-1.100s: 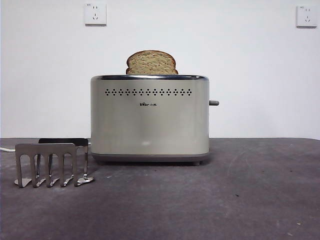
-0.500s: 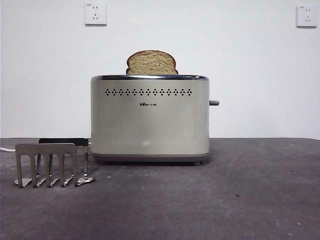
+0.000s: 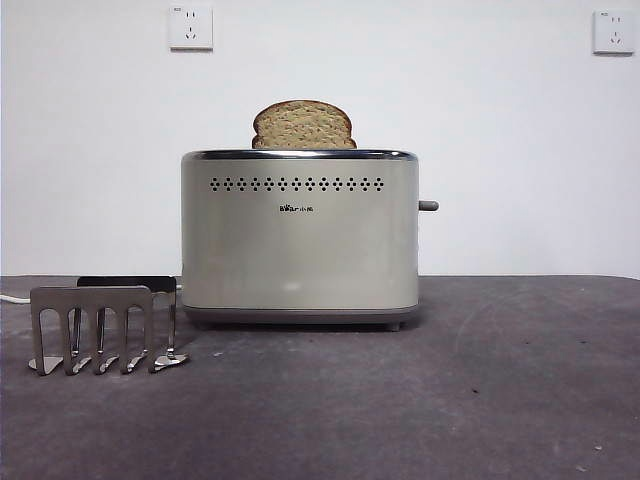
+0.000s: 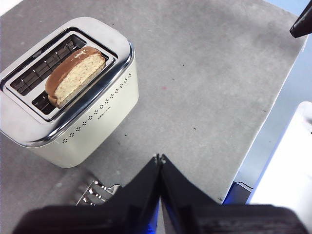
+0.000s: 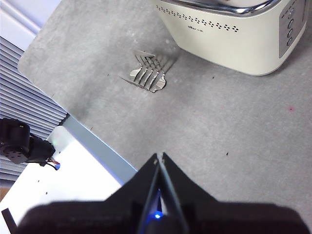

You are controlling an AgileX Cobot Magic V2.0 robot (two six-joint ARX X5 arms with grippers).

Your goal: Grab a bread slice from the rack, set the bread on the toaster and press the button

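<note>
The slice of bread (image 3: 303,126) stands upright in a slot of the cream toaster (image 3: 300,240), its rounded top sticking out above the chrome rim. The left wrist view shows the slice (image 4: 75,74) in the toaster's (image 4: 92,122) near slot. The button (image 3: 428,206) juts from the toaster's right end. The grey rack (image 3: 100,328) stands bare at the front left, also in the right wrist view (image 5: 147,73). My left gripper (image 4: 159,159) is shut and empty, high above the table. My right gripper (image 5: 159,157) is shut and empty, high above the table too.
Two white wall sockets (image 3: 190,27) (image 3: 612,32) sit on the back wall. A white cable (image 3: 12,298) runs off at the left. The dark grey table (image 3: 450,400) ends at an edge (image 5: 92,139) near the rack.
</note>
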